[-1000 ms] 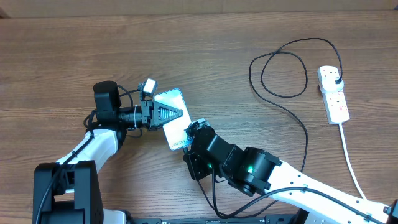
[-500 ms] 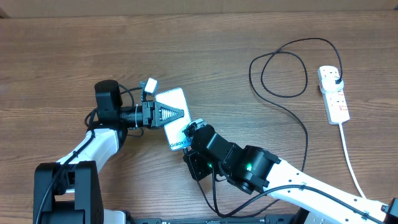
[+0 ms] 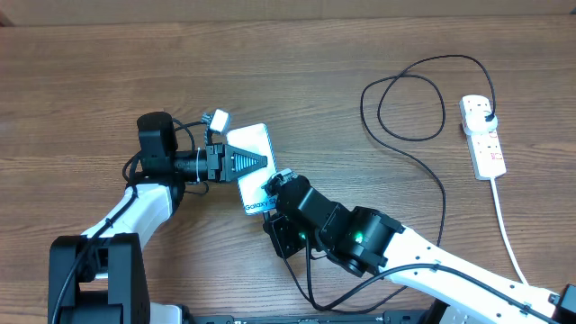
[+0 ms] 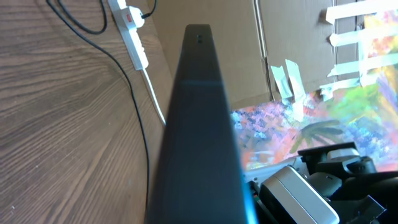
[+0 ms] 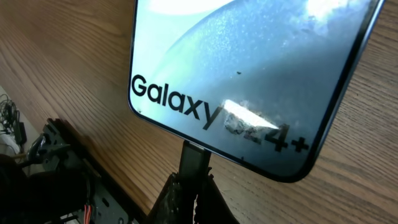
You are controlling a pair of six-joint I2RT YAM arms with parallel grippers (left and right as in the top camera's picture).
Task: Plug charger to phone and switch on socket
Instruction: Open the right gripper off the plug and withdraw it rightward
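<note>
Left gripper (image 3: 245, 163) was clamped on the phone (image 3: 255, 144), holding it well above the table (image 3: 108, 72), left of centre. In the left wrist view the phone (image 4: 199, 124) showed edge-on. Its long axis ran roughly near-to-far, with the "Galaxy" end toward the right gripper (image 3: 270, 191). Right gripper (image 5: 191, 198) was pinched tight on the charger's connector tip (image 5: 194, 160). The tip sat straight below the phone's (image 5: 249, 74) lower edge, touching it at the port and in line with the long axis. Couldn't tell whether it was fully seated. The charger (image 3: 441, 193) cable trailed right to its plug (image 3: 487, 117), already in the socket (image 3: 482, 139). The socket lay well apart at far right, and the right arm was nearer to it. Judged next: push the tip along the phone's axis, then go to the switch.
</note>
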